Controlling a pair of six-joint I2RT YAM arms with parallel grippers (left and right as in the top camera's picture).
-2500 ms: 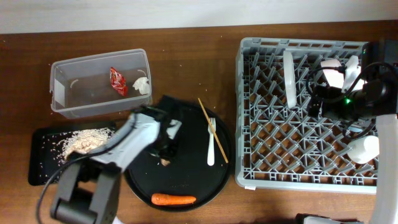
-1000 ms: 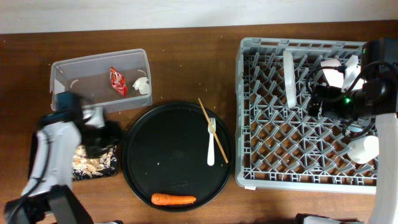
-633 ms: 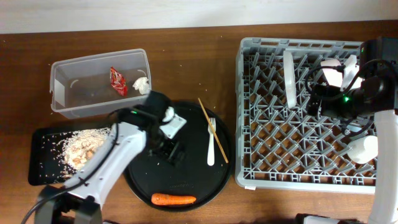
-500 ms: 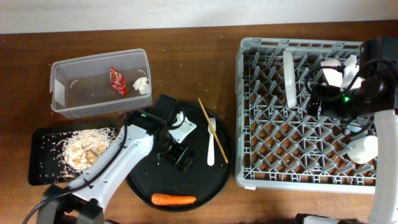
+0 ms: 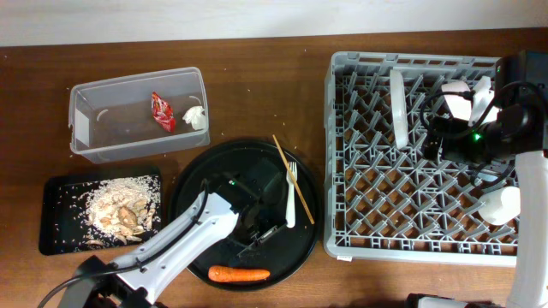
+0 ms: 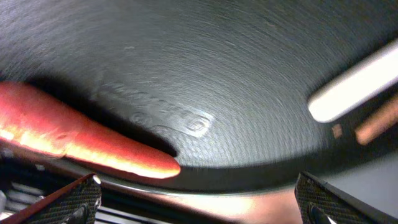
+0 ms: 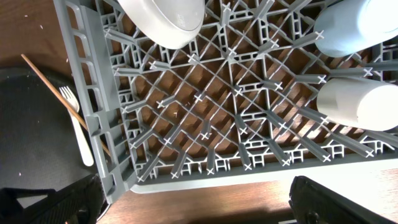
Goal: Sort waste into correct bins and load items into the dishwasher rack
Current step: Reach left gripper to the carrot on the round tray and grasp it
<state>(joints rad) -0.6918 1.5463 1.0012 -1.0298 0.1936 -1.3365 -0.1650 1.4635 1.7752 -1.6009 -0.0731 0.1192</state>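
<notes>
The orange carrot [image 5: 240, 275] lies at the front rim of the round black tray [image 5: 205, 184]. My left gripper [image 5: 264, 233] hovers open just behind it. In the left wrist view the carrot [image 6: 74, 134] lies ahead and to the left of the open gripper [image 6: 202, 202], apart from both fingers. A white fork [image 5: 291, 195] and chopsticks [image 5: 293, 178] rest on the round tray's right side. Beige crumbly food [image 5: 116, 204] fills the shallow black tray [image 5: 56, 239]. The red wrapper [image 5: 161, 111] and tissue [image 5: 196, 118] sit in the clear tub [image 5: 94, 141]. My right gripper [image 5: 454, 137] stands open and empty over the dishwasher rack [image 5: 342, 214].
In the rack stand an upright plate [image 5: 398, 107], a white cup [image 5: 501, 205] and, in the right wrist view, a light-blue cup [image 7: 351, 25]. A white bowl [image 5: 456, 96] shows partly behind the right arm. Bare wood lies in front of the rack.
The left arm swung from the shallow black tray across the round tray to just behind the carrot, and its jaws opened. The right arm has stayed still.
</notes>
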